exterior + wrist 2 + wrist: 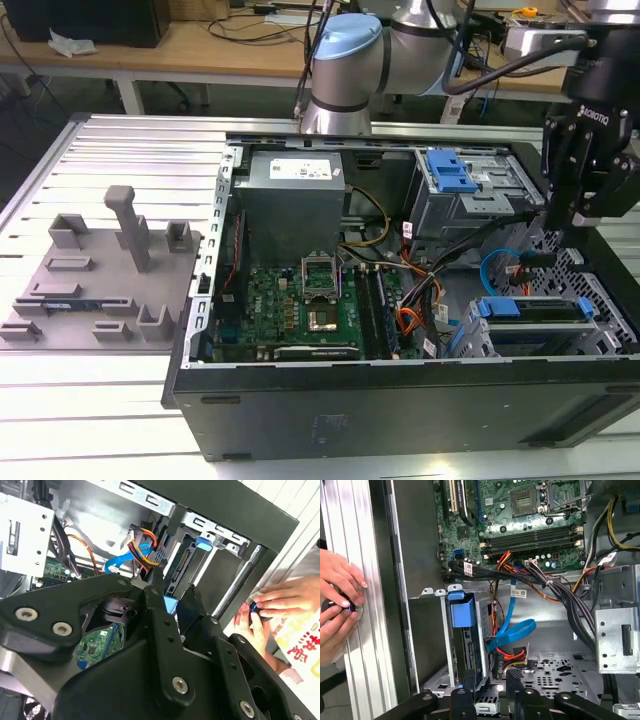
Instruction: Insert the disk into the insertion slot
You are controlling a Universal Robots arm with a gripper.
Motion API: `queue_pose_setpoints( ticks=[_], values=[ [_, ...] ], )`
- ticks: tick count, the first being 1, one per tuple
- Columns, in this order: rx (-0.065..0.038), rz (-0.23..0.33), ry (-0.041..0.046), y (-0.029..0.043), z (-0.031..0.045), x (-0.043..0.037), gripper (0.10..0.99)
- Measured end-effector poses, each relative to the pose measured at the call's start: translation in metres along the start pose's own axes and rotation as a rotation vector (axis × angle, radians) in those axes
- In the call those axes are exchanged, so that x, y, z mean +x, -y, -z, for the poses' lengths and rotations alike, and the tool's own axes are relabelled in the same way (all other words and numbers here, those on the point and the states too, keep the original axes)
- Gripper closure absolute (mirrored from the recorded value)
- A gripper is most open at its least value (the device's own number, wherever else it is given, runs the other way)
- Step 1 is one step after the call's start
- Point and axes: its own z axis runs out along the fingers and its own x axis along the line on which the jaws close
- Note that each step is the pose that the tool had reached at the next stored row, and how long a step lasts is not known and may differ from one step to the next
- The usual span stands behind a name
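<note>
The disk [530, 310], a silver drive in a bright blue carrier, lies inside the insertion slot [478, 345] of the grey cage at the case's near right corner in the exterior view. In the first wrist view its blue handle end [462, 611] stands at the mouth of the cage [481, 630]. That handle [202, 541] also shows in the second wrist view. My gripper [575, 222] hangs above the case's right edge, apart from the disk. Its black fingers [512, 677] stand open with nothing between them, and the gripper [174, 587] points toward the cage.
A larger silver cage with a blue latch [455, 175] stands behind. Coloured cables [515, 630] cross between the motherboard [300, 300] and the cages. A person's hands [340, 605] rest on the table rail beside the case. A grey fixture plate [100, 270] lies at the exterior view's left.
</note>
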Motion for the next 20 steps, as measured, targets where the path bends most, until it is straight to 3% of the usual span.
queue_pose_setpoints(
  ticks=[1, 3, 4, 8, 10, 13, 16, 18, 19, 20],
  values=[
    [0.002, -0.004, -0.0025, 0.0, -0.0003, -0.0001, 0.706],
    [0.027, -0.017, -0.0098, -0.0007, -0.0015, -0.0003, 0.706],
    [0.031, -0.019, -0.0111, -0.0019, -0.0018, -0.0003, 0.706],
    [0.036, -0.008, -0.0129, -0.0062, -0.0059, -0.0011, 0.706],
    [0.046, 0.024, -0.0102, -0.0068, -0.0099, -0.0022, 0.706],
    [0.052, 0.039, -0.0089, -0.0089, -0.0129, -0.0029, 0.706],
    [0.066, 0.036, -0.009, -0.0175, -0.0151, -0.0026, 0.706],
    [0.083, 0.03, -0.0092, -0.0202, -0.0155, -0.0024, 0.706],
    [0.097, 0.026, -0.0105, -0.0211, -0.0157, -0.0024, 0.706],
    [0.114, 0.022, -0.0175, -0.0214, -0.0159, -0.0027, 0.706]
  ],
)
